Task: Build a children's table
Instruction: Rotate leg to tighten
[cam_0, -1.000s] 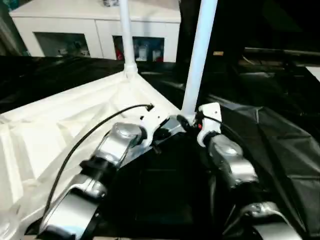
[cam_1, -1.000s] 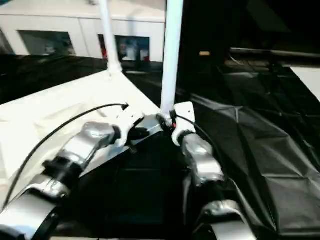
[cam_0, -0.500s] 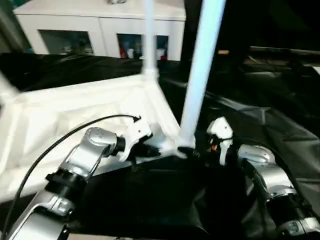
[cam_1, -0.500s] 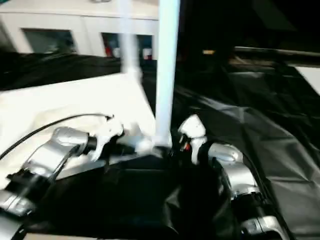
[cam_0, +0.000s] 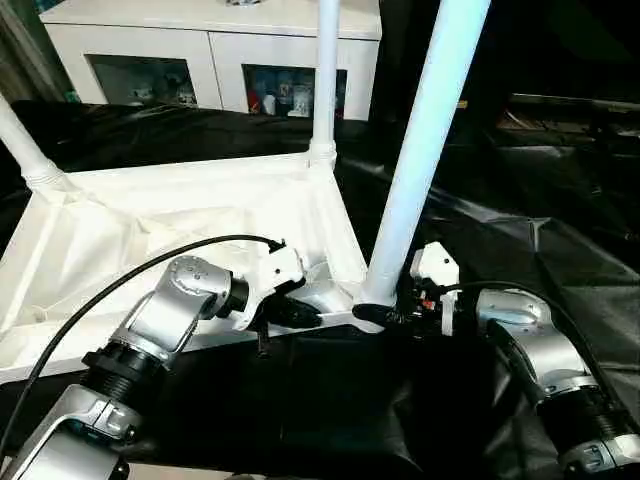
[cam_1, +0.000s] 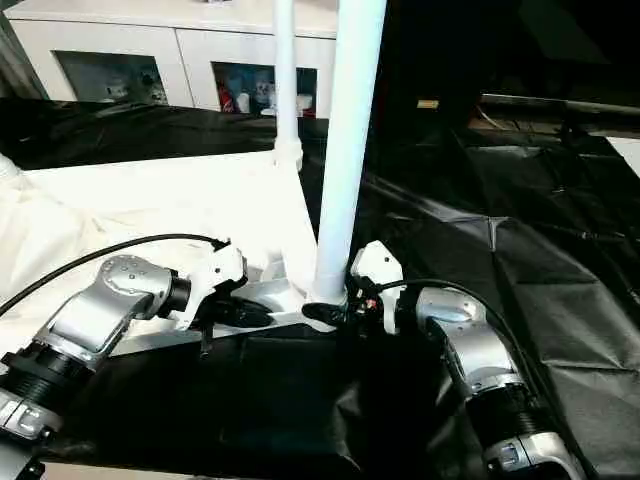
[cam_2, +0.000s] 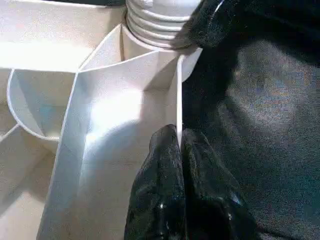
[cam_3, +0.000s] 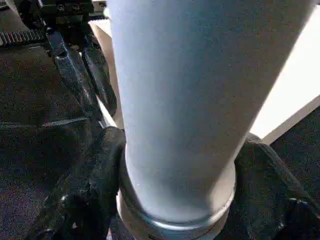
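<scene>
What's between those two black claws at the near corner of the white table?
Between the left gripper and the right gripper stands the base of a white leg in the tabletop corner, seen from the head cameras.

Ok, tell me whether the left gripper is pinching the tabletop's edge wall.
Yes: the left gripper has its two black fingers pressed on either side of the tabletop's thin wall.

Crinkled black sheeting covers the floor from 9 o'clock round to 4 o'clock. At 11 o'clock a white cabinet stands against the far side, small colourful items behind its glass doors. Beyond 2 o'clock the room is dark.
</scene>
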